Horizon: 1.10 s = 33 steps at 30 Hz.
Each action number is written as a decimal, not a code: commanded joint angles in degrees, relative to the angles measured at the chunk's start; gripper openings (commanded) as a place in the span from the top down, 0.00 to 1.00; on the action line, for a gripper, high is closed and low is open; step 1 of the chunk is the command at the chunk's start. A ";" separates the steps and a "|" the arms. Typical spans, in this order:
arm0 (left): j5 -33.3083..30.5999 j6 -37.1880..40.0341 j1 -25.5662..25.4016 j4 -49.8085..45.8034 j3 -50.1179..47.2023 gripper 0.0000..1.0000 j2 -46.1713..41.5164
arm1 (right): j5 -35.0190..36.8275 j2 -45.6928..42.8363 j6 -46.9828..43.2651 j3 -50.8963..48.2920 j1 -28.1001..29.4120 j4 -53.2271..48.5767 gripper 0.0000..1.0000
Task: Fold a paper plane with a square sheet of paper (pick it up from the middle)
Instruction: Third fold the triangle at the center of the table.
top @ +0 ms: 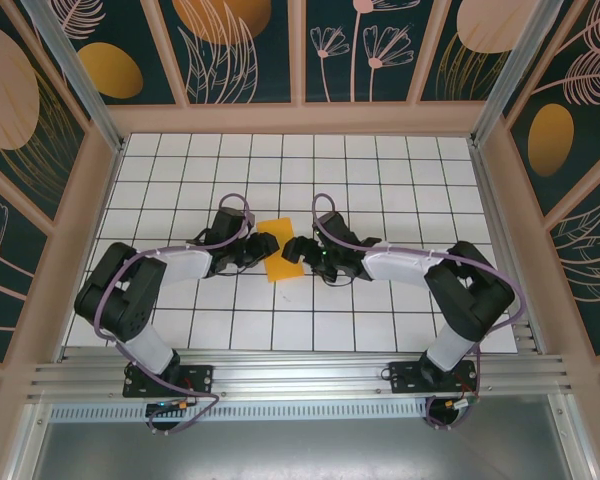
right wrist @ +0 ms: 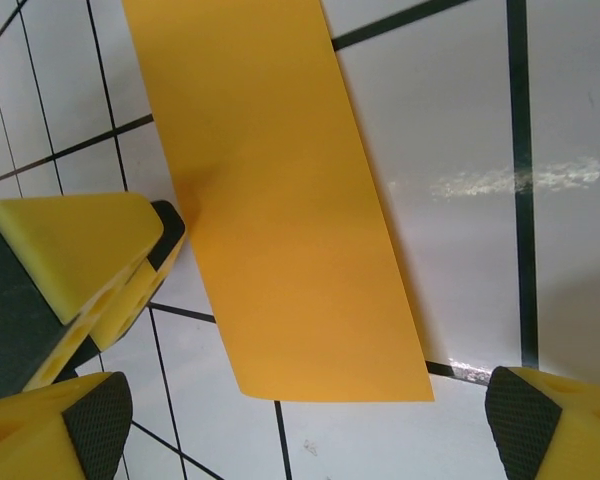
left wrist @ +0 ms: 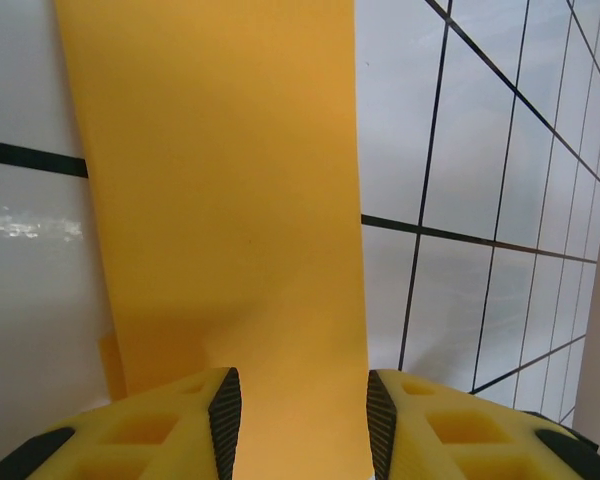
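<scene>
- Left fingers (left wrist: 224,415) sit half open astride the square sheet of paper (left wrist: 230,200), well clear of the table (top: 400,330) edges, holding nothing; if they close, we risk crumpling it.
- Right fingers (right wrist: 98,420) gape wide and empty; one nudge could skew our crease.

**Orange-yellow sheet, folded to a narrow strip**

We list one item: the square sheet of paper (top: 278,250), thin, plain and orange-yellow. From above we see it as a narrow rectangle rather than a square. It lies flat on the white-tiled desk (top: 380,170) near its middle, with its long sides slightly tilted against the grid lines. In the left wrist view, a second layer shows along one long edge. In the right wrist view, one short end runs straight across a dark grid line.
</scene>
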 commanded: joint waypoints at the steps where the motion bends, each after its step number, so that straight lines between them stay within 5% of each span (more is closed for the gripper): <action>1: -2.13 1.69 0.22 -0.70 1.69 0.59 1.47 | -2.15 1.22 0.98 -0.15 0.26 1.87 0.06; 24: -3.06 1.17 1.63 -1.33 0.32 0.46 4.00 | -5.49 5.74 0.05 2.82 0.42 1.16 0.12; 33: -2.99 1.27 1.72 -1.49 0.54 0.46 4.21 | -6.37 5.61 -0.32 2.91 0.42 2.57 0.24</action>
